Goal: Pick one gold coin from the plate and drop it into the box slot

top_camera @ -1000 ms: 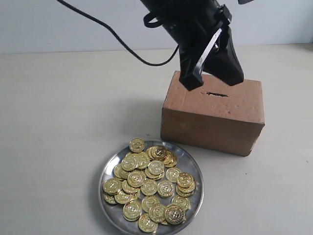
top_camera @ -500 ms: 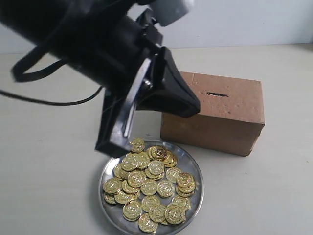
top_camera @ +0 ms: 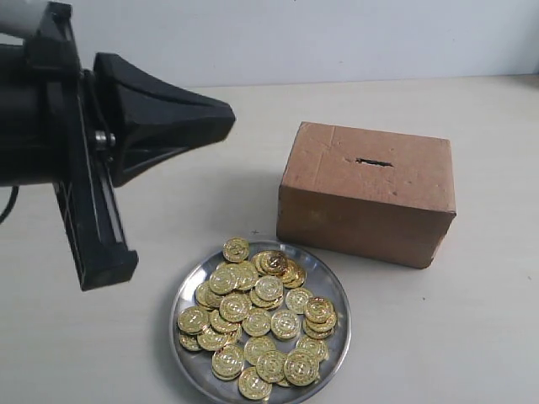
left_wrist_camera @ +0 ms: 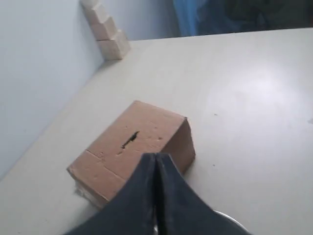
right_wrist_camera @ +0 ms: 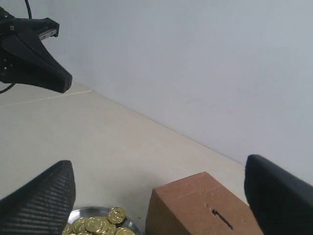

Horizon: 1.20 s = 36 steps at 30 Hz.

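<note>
Swung off the plate [top_camera: 335, 288] to the left of the exterior view, the left gripper [top_camera: 224, 118] hangs above the counter [top_camera: 480, 337] with its fingers pressed together. Nearest lies the plate, heaped with gold coins [top_camera: 257, 320]. Just behind it stands the box [top_camera: 370, 202] with the box slot [top_camera: 373, 162] in its top face, while the right gripper [right_wrist_camera: 159, 164] is spread wide apart.

The pale table [top_camera: 472, 337] carries the cardboard box [top_camera: 366, 194] and, just beside it on the side away from the wall edge, the metal plate [top_camera: 335, 290]. Against the wall edge lie what appear to be pale blocks [left_wrist_camera: 105, 29].
</note>
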Motion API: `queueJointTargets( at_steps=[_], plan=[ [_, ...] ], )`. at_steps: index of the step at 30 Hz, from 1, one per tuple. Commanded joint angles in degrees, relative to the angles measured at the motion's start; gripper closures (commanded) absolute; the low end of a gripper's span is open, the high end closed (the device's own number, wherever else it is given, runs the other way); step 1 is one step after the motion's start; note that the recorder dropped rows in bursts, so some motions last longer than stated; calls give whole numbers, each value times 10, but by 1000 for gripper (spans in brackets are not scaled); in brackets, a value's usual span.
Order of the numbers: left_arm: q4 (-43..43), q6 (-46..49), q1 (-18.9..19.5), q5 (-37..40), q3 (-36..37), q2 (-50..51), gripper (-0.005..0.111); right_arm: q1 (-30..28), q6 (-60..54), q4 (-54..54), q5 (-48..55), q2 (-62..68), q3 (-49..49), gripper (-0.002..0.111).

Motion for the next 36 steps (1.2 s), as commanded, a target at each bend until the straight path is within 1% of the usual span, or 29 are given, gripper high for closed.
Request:
queueJointTargets(
  at_steps=[1,7,12,14,17,19,23,26,27,32,33,36],
  plan=[
    [-14,2,0,-32,5,-12,107,1,2,21,-9,3,2,20],
    [-14,2,0,-34,5,-11,107,1,2,21,-9,3,2,20],
    [-13,2,-4,-33,15,-69,107,1,2,21,-11,3,2,20],
    [-13,2,5,-33,24,-102,107,-4,2,22,-16,-11,8,20],
    [-13,2,35,-31,44,-166,107,-36,2,35,-12,-38,9,20],
    [-13,2,69,-31,57,-210,107,-63,2,35,-12,-55,9,20],
    [-13,2,157,-32,82,-295,107,-128,2,35,-12,-83,9,20],
    [-13,2,236,-34,104,-371,107,-189,2,35,-12,-104,9,20],
    [-13,2,271,-35,114,-403,107,-209,2,35,-12,-113,9,20],
    [-13,2,394,-38,141,-509,107,-297,2,35,-12,-123,9,20],
    [-12,2,411,-38,146,-527,107,-310,2,35,-12,-123,9,20],
    [-12,2,440,-38,155,-568,107,-352,2,35,-11,-123,9,20]
  ],
)
